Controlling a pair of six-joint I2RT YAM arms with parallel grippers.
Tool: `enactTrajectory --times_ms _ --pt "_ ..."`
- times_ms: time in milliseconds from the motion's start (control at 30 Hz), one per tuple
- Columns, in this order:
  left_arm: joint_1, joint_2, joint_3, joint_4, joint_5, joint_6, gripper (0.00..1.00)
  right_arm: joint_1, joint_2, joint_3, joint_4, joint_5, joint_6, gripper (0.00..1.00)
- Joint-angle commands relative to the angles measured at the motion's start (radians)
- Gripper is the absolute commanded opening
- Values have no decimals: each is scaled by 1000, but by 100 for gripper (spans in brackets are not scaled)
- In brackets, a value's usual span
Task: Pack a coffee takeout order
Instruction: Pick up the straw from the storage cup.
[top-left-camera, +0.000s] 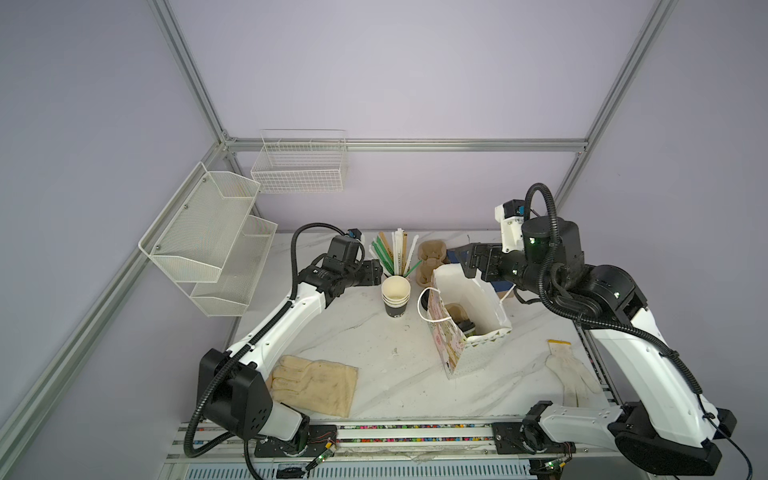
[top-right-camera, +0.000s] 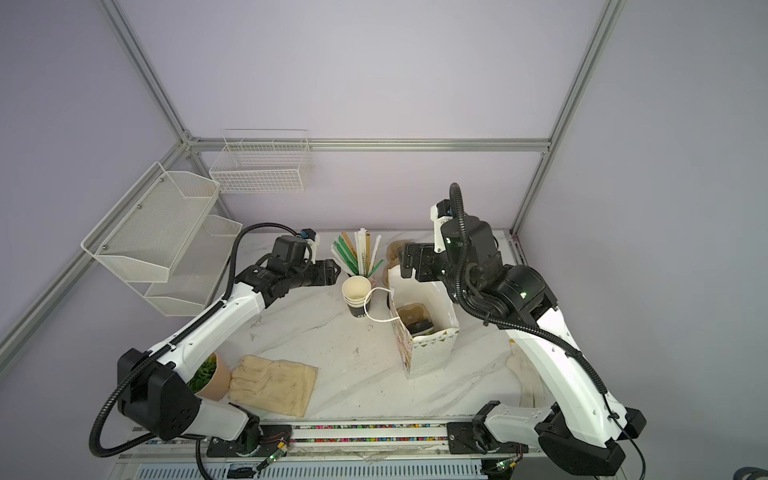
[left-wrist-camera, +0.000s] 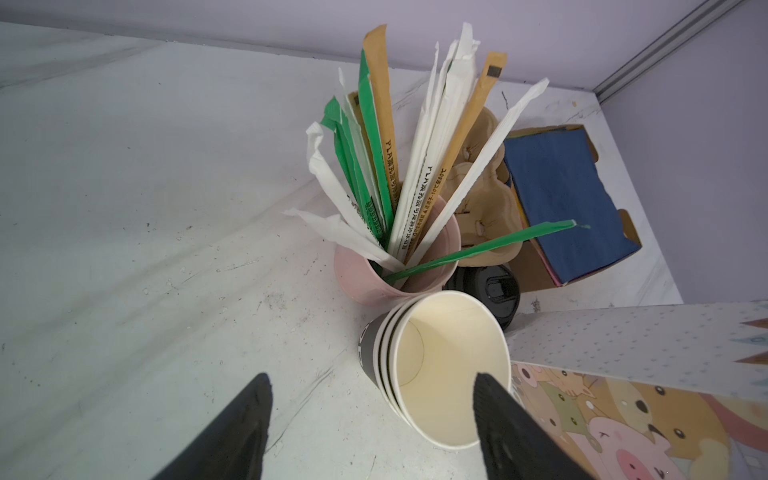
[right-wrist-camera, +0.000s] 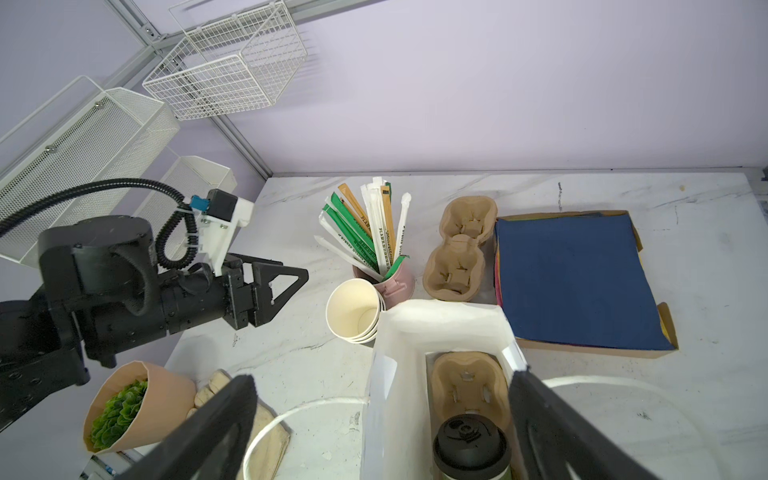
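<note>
1. Black fingers of the right gripper (right-wrist-camera: 382, 376) fill the near edge of the right wrist view. They are spread wide and empty, straddling the open mouth of the white paper gift bag printed with cartoon animals (right-wrist-camera: 399, 332).
2. Inside that bag sits the brown moulded-pulp two-cup carrier (right-wrist-camera: 465, 386). The dark green paper cup with black lid (right-wrist-camera: 469, 440) stands in its near pocket, and the far pocket is empty.
3. The navy blue paper napkin (right-wrist-camera: 573, 274) lies flat on top of a stack in a shallow brown cardboard tray (right-wrist-camera: 590, 350). The tray is at the far right of the table, just beside the bag's far right corner.
4. From the right gripper the napkin lies farther off and to the right, with nothing between. It is roughly square, so it has no real long axis. Its near edge runs left to right.
5. The left gripper (left-wrist-camera: 370, 376) hovers left of the bag, jaws apart and holding nothing. The stack of dark paper cups (left-wrist-camera: 449, 365), the pink cup of wrapped straws (left-wrist-camera: 357, 274) and a spare pulp carrier (right-wrist-camera: 457, 249) stand between it and the napkin.
6. The napkin looks like the piece left to pack, and the right arm is plainly the nearer one.
</note>
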Motion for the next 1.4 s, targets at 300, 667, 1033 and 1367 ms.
enactTrajectory --times_ms 300,667,1033,1367 --pt "20 100 131 75 -82 -31 68 2 -55 -73 69 -36 -15 97" --pt "29 181 154 164 -99 -58 52 2 -86 -143 106 -54 -31 97" --pt "36 238 199 176 -110 -82 36 2 -98 -185 135 -67 -43 97" --pt "35 258 227 188 -100 -94 26 2 -95 -205 154 -80 -46 97"
